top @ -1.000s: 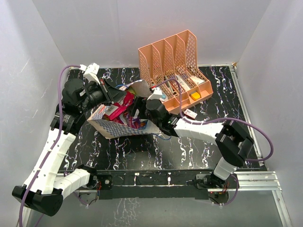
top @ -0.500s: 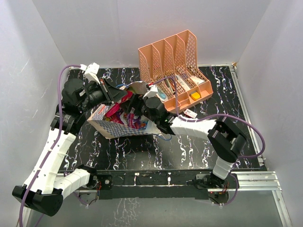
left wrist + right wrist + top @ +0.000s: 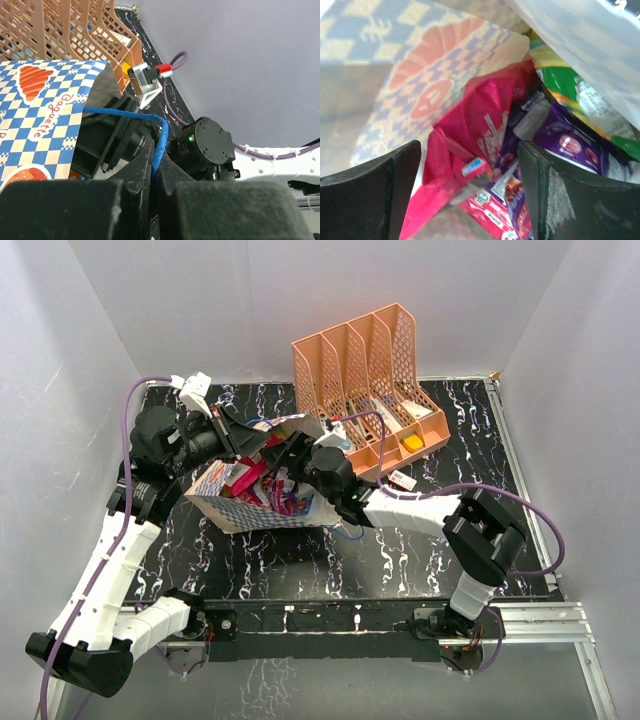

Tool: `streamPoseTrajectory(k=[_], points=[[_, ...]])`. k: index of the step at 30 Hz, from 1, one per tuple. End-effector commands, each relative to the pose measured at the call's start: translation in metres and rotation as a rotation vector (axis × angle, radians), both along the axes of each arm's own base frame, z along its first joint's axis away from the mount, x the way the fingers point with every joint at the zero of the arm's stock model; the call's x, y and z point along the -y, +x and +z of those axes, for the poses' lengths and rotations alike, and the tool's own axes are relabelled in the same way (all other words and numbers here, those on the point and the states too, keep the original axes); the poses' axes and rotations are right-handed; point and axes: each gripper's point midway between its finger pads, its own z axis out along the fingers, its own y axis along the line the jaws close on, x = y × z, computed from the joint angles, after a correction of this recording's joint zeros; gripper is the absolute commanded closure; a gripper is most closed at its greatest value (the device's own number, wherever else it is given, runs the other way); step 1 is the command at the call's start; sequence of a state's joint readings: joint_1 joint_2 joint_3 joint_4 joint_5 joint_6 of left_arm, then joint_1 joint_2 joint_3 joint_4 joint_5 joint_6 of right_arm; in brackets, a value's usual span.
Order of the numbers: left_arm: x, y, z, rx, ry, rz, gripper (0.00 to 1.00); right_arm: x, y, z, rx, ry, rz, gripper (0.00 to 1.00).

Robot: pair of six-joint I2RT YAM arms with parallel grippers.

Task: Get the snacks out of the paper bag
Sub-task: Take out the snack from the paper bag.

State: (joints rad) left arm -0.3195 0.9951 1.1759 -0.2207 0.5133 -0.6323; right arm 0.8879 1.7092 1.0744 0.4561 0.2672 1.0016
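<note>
The paper bag [image 3: 232,510], cream with blue-white checks, lies tilted on the black table with its mouth facing right. My left gripper [image 3: 243,437] is shut on the bag's blue cord handle [image 3: 161,135], which runs up between the pinched jaws [image 3: 156,152]. My right gripper [image 3: 290,458] is inside the bag's mouth. In the right wrist view it [image 3: 470,170] stands open over the snacks: a magenta packet [image 3: 475,120] lies between the fingers, a purple packet [image 3: 570,145] by the right finger, and a green-yellow packet [image 3: 570,90] behind. Nothing is gripped.
A peach mesh file organizer [image 3: 365,370] stands right behind the bag, small items in its front slots [image 3: 412,442]. A small packet [image 3: 402,480] lies on the table beside it. White walls close in the table on three sides.
My right gripper has moved left and slightly up in the bag's mouth, still open. The left gripper keeps its hold on the handle, and the bag has shifted slightly.
</note>
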Motion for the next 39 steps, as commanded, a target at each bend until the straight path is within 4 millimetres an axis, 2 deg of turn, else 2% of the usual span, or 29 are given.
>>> streamPoseTrajectory(k=[1, 7, 10, 14, 15, 17, 26, 39], points=[[0.005, -0.017, 0.021, 0.06, -0.034, -0.052, 1.0, -0.022, 0.02, 0.015, 0.007, 0.044, -0.004, 0.28], [0.0, -0.014, 0.018, 0.053, 0.012, -0.011, 1.0, -0.032, 0.02, 0.012, -0.004, 0.047, 0.001, 0.6], [-0.007, -0.009, 0.021, 0.067, 0.044, 0.036, 1.0, -0.033, 0.016, 0.025, 0.015, 0.058, 0.022, 0.72], [-0.017, 0.0, 0.025, 0.078, 0.069, 0.113, 1.0, -0.027, 0.008, 0.052, 0.063, 0.082, 0.044, 0.92], [-0.019, 0.002, 0.025, 0.079, 0.074, 0.128, 1.0, -0.023, 0.004, 0.069, 0.085, 0.105, 0.047, 0.92], [-0.023, 0.005, 0.026, 0.08, 0.081, 0.153, 1.0, -0.017, -0.002, 0.087, 0.108, 0.131, 0.057, 0.92], [-0.033, 0.014, 0.019, 0.056, 0.121, 0.224, 1.0, 0.006, -0.021, 0.149, 0.18, 0.235, 0.095, 0.92], [-0.045, 0.018, 0.016, 0.044, 0.131, 0.299, 1.0, 0.053, -0.053, 0.208, 0.279, 0.285, 0.088, 0.92]])
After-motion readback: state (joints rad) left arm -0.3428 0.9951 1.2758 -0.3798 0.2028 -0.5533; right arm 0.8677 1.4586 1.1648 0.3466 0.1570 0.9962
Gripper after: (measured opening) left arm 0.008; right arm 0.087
